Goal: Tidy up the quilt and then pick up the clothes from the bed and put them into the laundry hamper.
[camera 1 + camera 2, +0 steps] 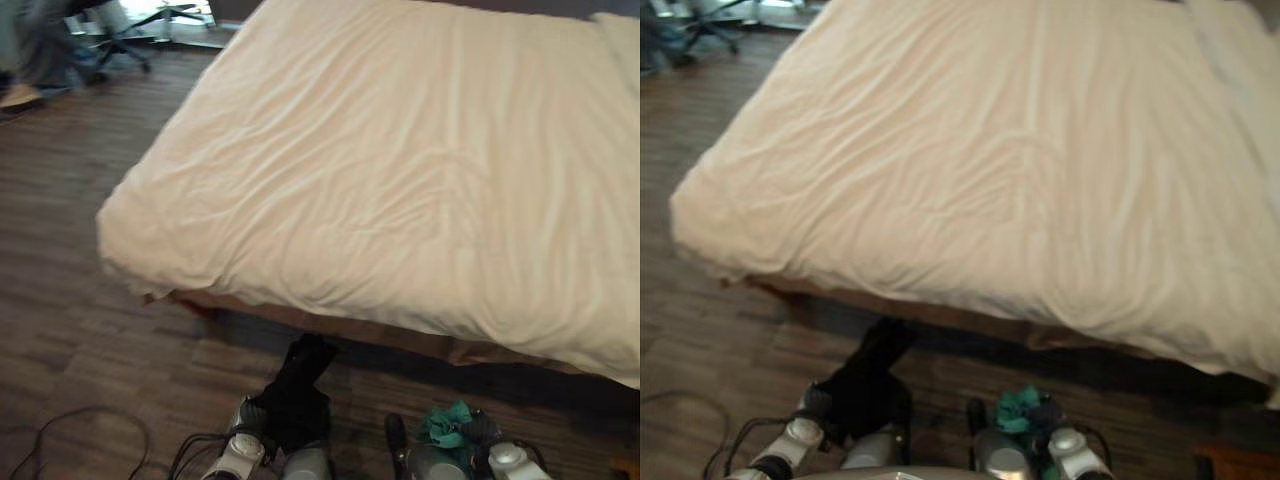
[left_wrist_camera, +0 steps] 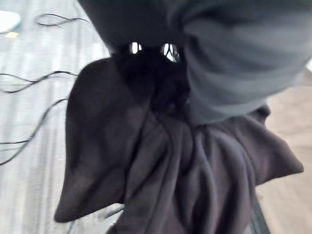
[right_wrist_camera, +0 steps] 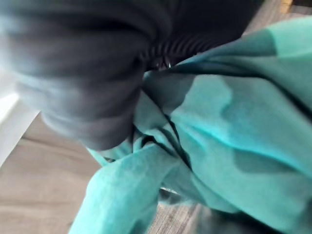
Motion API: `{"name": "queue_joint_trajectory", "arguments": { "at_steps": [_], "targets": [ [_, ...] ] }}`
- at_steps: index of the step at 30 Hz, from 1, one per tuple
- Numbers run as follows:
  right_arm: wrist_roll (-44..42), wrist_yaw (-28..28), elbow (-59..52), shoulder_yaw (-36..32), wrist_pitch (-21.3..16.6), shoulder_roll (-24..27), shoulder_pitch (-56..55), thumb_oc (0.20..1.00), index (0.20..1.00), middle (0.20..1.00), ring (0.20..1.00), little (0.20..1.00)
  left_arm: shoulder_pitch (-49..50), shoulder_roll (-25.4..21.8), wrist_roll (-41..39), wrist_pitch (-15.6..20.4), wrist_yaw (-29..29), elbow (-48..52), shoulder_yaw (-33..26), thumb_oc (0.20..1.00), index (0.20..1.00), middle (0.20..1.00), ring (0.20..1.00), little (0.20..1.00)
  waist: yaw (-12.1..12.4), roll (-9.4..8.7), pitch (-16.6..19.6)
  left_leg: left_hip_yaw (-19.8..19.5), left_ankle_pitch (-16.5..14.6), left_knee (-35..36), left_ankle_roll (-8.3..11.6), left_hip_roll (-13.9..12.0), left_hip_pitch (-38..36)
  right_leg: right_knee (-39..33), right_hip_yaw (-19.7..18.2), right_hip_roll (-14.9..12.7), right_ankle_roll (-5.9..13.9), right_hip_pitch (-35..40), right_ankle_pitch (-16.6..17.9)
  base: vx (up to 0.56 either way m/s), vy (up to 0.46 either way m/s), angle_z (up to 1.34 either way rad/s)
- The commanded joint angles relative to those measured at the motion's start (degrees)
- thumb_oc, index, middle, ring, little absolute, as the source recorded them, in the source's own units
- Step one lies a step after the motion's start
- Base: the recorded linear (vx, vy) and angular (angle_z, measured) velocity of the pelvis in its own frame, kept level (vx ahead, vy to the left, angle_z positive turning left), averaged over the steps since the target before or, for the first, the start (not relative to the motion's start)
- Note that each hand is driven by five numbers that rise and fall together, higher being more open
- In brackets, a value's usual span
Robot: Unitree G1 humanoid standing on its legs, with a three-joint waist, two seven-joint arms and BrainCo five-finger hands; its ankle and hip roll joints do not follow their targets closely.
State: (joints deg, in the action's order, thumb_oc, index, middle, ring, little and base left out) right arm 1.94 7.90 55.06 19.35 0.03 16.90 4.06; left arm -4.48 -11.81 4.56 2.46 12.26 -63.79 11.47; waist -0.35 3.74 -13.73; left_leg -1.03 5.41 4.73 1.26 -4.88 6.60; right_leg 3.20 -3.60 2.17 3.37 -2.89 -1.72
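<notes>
Left wrist view has the left hand (image 2: 151, 53) buried in a black garment (image 2: 185, 170), its fingers mostly hidden, so whether they are curled round the cloth I cannot tell; the fabric hangs from it in loose folds. In the left eye view that black bundle (image 1: 297, 395) sits at the bottom centre, over the wooden floor (image 1: 90, 330). The right hand (image 3: 161, 53) carries a teal garment (image 3: 234, 131), bunched at the lower right of centre in the left eye view (image 1: 447, 424); its fingers are covered too, so its grasp cannot be read. Above both, the cream quilt (image 1: 400, 170) lies spread across the bed and looks creased. A swivel chair (image 1: 140, 30) stands at the upper left. No hamper is visible. The risk I judge: with trailing folds and unseen grips, either garment could slip to the floor, or drag and catch on the way to the hamper
</notes>
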Motion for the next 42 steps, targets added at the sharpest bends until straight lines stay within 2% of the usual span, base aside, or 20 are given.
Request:
{"name": "queue_joint_trajectory", "arguments": {
  "at_steps": [1,2,5,7,9,11,13,16,17,20,23,24,25,26,27,30,33,37,41,42],
  "targets": [
    [5.41,1.23,-0.74,0.99,-1.49,0.49,3.25,0.200,0.200,0.200,0.200,0.200,-2.32,-3.65,-1.14,1.23,1.90,-0.28,0.27,0.200,0.200,0.200,0.200,0.200,3.00,-5.03,-0.44,-0.24,-3.24,0.27,2.45,3.86,-2.51,-7.89,1.14,-7.98,5.02,2.28,-0.14,-0.19,-0.098,1.19],
    [6.01,1.30,-0.62,1.00,-1.82,1.73,3.70,0.200,0.200,0.200,0.200,0.200,-3.05,-3.28,-0.97,1.43,1.86,-0.45,0.83,0.200,0.200,0.200,0.200,0.200,3.43,-4.48,-1.36,2.71,-1.85,0.27,3.79,3.19,-1.49,-8.16,5.52,-9.53,5.34,3.01,-0.71,-0.23,-0.046,1.86],
    [7.07,1.34,0.72,0.57,-0.89,2.66,4.07,0.200,0.200,0.200,0.200,0.200,-3.81,-2.95,-1.02,0.93,0.65,0.38,0.43,0.200,0.200,0.200,0.200,0.200,2.01,-4.74,-1.80,23.07,-2.90,-5.43,3.91,-2.75,-1.44,-7.82,16.78,-12.89,5.97,4.62,-0.67,-0.19,-0.037,2.16],
    [7.32,1.28,1.59,-0.30,-0.62,2.79,3.63,0.200,0.200,0.200,0.200,0.200,-3.29,-2.99,-0.90,0.63,0.35,-0.19,-0.27,0.200,0.200,0.200,0.200,0.200,1.53,-5.00,-1.19,27.33,-5.04,-8.13,4.51,-4.94,-2.58,-7.89,21.13,-14.04,6.18,6.40,-1.35,-0.10,0.017,2.37],
    [6.19,1.40,4.49,-2.77,0.63,2.18,1.59,0.200,0.200,0.200,0.200,0.200,-1.76,-2.40,-1.23,-0.08,0.05,-1.74,-1.56,0.200,0.200,0.200,0.200,0.200,2.00,-5.44,0.69,30.71,-6.20,-12.92,5.38,-8.98,-4.46,-6.82,30.06,-16.49,5.23,8.96,-0.87,-0.09,0.111,1.81],
    [5.80,1.88,6.01,-4.14,1.02,1.58,0.49,0.200,0.200,0.200,0.200,0.200,-0.92,-2.14,-0.77,-0.46,-0.01,-2.49,-1.77,0.200,0.200,0.200,0.200,0.200,1.86,-5.02,1.78,30.42,-6.21,-11.51,5.42,-8.79,-5.78,-6.92,32.97,-16.68,5.40,9.97,-0.83,0.08,0.188,2.04],
    [4.26,1.76,10.22,-6.62,1.87,0.12,-1.12,0.200,0.200,0.200,0.200,0.200,-0.37,-1.62,0.11,-0.90,-0.52,-3.28,-0.67,0.200,0.200,0.200,0.200,0.200,2.97,-5.01,2.78,25.14,-7.64,-8.65,3.89,-4.54,-6.47,1.32,36.52,-20.58,5.93,9.80,0.37,0.11,0.440,1.90],
    [1.82,0.82,11.78,-7.69,2.47,-1.42,-0.52,0.200,0.200,0.200,0.200,0.200,-2.22,-2.38,0.17,-1.70,-1.39,-3.52,0.14,0.200,0.200,0.200,0.200,0.200,2.05,-5.53,-0.14,19.92,-9.32,-6.93,0.04,-0.12,-7.45,18.74,31.36,-25.78,7.61,2.48,3.76,0.02,0.336,2.10],
    [0.34,0.81,11.95,-7.68,2.22,-1.79,-0.07,0.200,0.200,0.200,0.200,0.200,-2.71,-2.81,0.58,-1.71,-1.31,-3.60,0.74,0.200,0.200,0.200,0.200,0.200,1.76,-5.35,-0.97,18.14,-9.07,-5.96,-0.50,0.35,-7.65,21.12,27.27,-23.96,7.68,-0.11,2.89,-0.08,0.175,1.72],
    [-3.97,1.54,9.73,-7.73,1.54,-2.18,0.00,0.200,0.200,0.200,0.200,0.200,-3.31,-2.77,0.71,-1.93,-1.60,-3.17,1.87,0.200,0.200,0.200,0.200,0.200,-0.43,-4.50,-1.65,12.61,-6.93,-2.70,-0.61,1.39,-8.53,15.87,12.25,-11.78,6.07,-4.37,-3.63,0.00,0.076,1.14],
    [-0.76,2.63,11.71,-8.00,1.87,-0.36,-1.70,0.200,0.200,0.200,0.200,0.200,-2.82,-3.92,3.13,-4.02,-0.91,-7.20,-0.08,0.200,0.200,0.200,0.200,0.200,-1.68,-5.33,-1.98,9.97,-8.23,-2.88,-0.65,2.79,-8.98,7.16,5.38,-9.37,5.86,-2.74,-3.95,0.08,-0.004,1.59],
    [0.89,4.90,15.54,-4.14,1.40,-0.58,1.56,0.200,0.200,0.200,0.200,0.200,-6.29,-1.40,7.87,-2.95,-0.92,-7.45,5.88,0.200,0.200,0.200,0.200,0.200,1.11,-6.04,-2.08,10.06,-8.00,-12.67,2.50,1.85,-9.92,-2.53,4.23,-3.85,2.91,-0.01,-1.15,0.06,0.000,0.53],
    [0.88,4.90,15.55,-4.13,1.40,-0.60,1.59,0.200,0.200,0.200,0.200,0.200,-6.31,-1.41,7.87,-2.96,-0.92,-7.45,5.86,0.200,0.200,0.200,0.200,0.200,1.07,-6.08,-1.91,10.02,-7.93,-12.76,2.52,1.86,-9.63,-2.61,4.25,-3.87,2.88,-0.21,-1.02,0.18,-0.158,-0.06],
    [1.20,4.82,15.18,-4.75,1.53,0.83,1.18,0.200,0.200,0.200,0.200,0.200,-6.66,-1.35,6.08,-2.74,-0.75,-6.62,5.47,0.200,0.200,0.200,0.200,0.200,2.50,-6.72,-3.50,9.93,-1.25,-30.97,4.19,-0.58,-1.62,-3.69,6.25,-5.29,0.68,3.44,-1.83,0.27,-0.267,-0.46],
    [1.11,4.86,14.84,-4.94,1.68,1.45,1.51,0.200,0.200,0.200,0.200,0.200,-6.88,-1.31,5.29,-2.89,-0.62,-6.17,5.44,0.200,0.200,0.200,0.200,0.200,2.91,-7.00,-4.46,8.94,-0.15,-40.97,4.41,-1.87,3.50,-4.36,7.35,-5.34,-0.38,5.13,-2.03,0.28,-0.266,-0.51],
    [1.31,4.62,15.05,-4.50,2.21,1.99,2.69,0.200,0.200,0.200,0.200,0.200,-6.84,-1.52,4.34,-3.11,-0.45,-5.76,5.18,0.200,0.200,0.200,0.200,0.200,4.37,-7.84,-5.15,9.76,-1.75,-45.46,3.59,-1.56,8.98,-5.71,7.43,-5.56,-0.91,8.17,-3.27,0.28,-0.083,0.10],
    [1.91,3.92,15.23,-3.49,2.47,1.74,3.09,0.200,0.200,0.200,0.200,0.200,-6.07,-1.44,4.31,-2.91,-0.79,-5.63,4.78,0.200,0.200,0.200,0.200,0.200,6.25,-7.86,-4.32,10.87,-3.23,-39.89,3.05,0.76,11.62,-7.26,6.35,-5.43,-0.47,11.41,-4.76,0.45,0.067,-0.23],
    [2.43,3.31,14.97,-2.92,1.44,1.50,3.23,0.200,0.200,0.200,0.200,0.200,-3.01,-0.74,4.95,-2.39,-2.07,-6.08,3.15,0.200,0.200,0.200,0.200,0.200,9.28,-5.09,-0.82,18.34,1.84,-5.70,2.66,1.84,9.42,-8.07,6.43,-3.05,1.58,17.36,-10.39,0.66,0.179,-0.31],
    [3.73,2.71,15.89,-2.73,1.61,0.05,3.42,0.200,0.200,0.200,0.200,0.200,-0.72,-1.26,5.87,-3.16,-2.87,-7.83,1.52,0.200,0.200,0.200,0.200,0.200,10.49,-6.81,0.74,24.10,0.81,-0.24,1.26,2.60,9.53,-4.98,8.94,-4.31,3.72,22.92,-15.97,0.83,0.230,-0.03],
    [4.30,2.52,16.08,-2.30,1.63,-0.64,3.25,0.200,0.200,0.200,0.200,0.200,-0.69,-1.30,6.23,-3.14,-3.09,-8.24,1.24,0.200,0.200,0.200,0.200,0.200,10.85,-6.97,1.29,25.04,3.12,-0.60,0.53,2.41,9.06,-3.04,8.83,-4.16,4.04,23.29,-15.87,0.78,0.175,-0.36]
  ]
}}
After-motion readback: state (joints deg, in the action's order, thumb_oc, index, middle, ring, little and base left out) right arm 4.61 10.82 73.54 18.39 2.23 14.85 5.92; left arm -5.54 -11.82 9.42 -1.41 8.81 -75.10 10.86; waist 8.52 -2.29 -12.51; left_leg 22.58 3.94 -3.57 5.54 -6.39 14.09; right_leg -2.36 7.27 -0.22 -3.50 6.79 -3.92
